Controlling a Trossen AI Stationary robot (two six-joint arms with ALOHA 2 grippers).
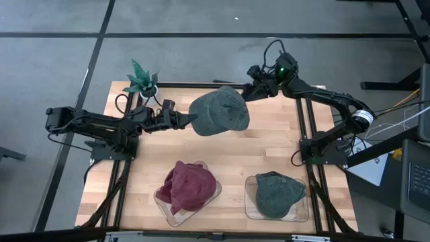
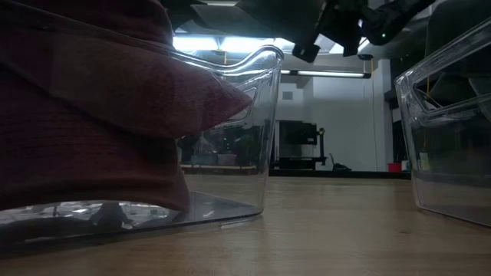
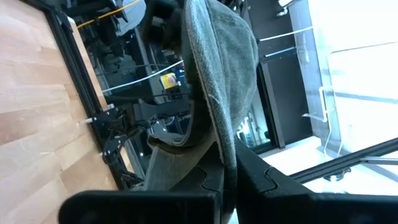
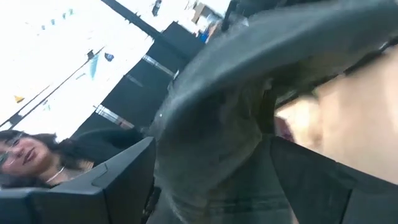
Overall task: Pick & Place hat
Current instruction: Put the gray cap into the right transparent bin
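Cloth is what this job turns on: the grey-green hat [image 1: 219, 111] hangs in the air over the far middle of the wooden table [image 1: 228, 161], stretched between the two arms. It looks soft, light and floppy, so it will sag and fold wherever it is not supported; the brim edge seems the sensible place to take it, since the crown would only bunch up.

The left gripper [image 1: 190, 121] is pinched tight on the brim at the hat's near-left side, and the left wrist view shows the fabric [image 3: 221, 68] drawn down into the slit between its closed fingers [image 3: 208, 180]. The right gripper [image 1: 247, 91] sits at the hat's far-right edge with its fingers spread wide; in the right wrist view the cloth [image 4: 249, 93] fills the gap between them, but I cannot tell whether they press on it.

The high view shows the two clear trays at the near edge, one holding a dark red hat [image 1: 189, 188], the other a second grey-green hat [image 1: 277, 193]. The low view shows the tray walls [image 2: 265, 130] up close, with the dark red hat in the left tray.
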